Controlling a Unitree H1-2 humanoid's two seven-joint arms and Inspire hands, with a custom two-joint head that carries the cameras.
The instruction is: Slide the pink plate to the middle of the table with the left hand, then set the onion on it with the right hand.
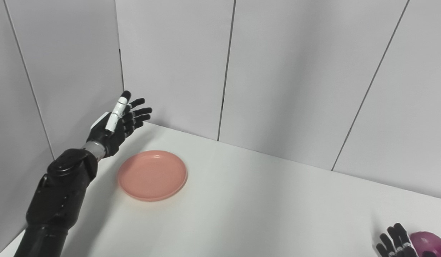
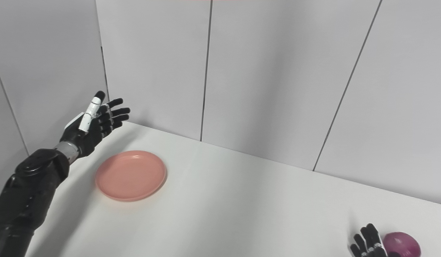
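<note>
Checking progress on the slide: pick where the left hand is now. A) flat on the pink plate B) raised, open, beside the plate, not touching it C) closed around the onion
B: the left hand hangs open above the table, clear of the pink plate.

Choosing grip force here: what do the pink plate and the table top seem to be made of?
Pink plate: probably plastic or melamine, with an even matte colour and a soft rim. Table top: smooth white laminate, maybe, showing a faint sheen.
</note>
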